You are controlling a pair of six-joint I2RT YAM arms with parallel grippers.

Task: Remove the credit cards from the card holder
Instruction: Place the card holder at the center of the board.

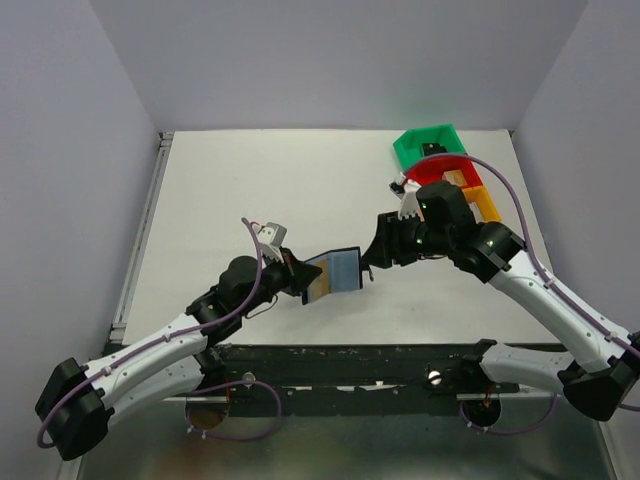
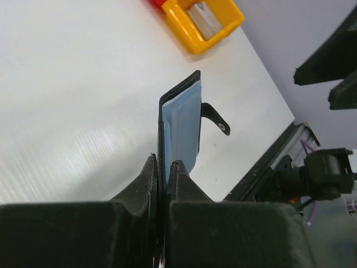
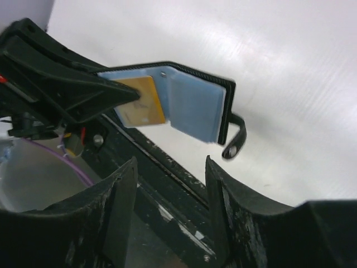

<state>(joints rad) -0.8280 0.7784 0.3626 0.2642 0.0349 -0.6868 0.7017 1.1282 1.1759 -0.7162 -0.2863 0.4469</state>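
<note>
The left gripper (image 2: 163,167) has its jaws clamped on the card holder (image 2: 181,120), held open over the counter (image 2: 72,100) with a gold card (image 3: 142,101) showing inside. Beyond it, the right gripper (image 3: 170,163) faces the strap end, jaws wide apart and empty.

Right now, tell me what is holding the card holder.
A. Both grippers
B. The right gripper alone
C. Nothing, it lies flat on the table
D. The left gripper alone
D: the left gripper is shut on the left side of the card holder, while the right gripper is open with the holder ahead of its fingers, not between them.
</note>
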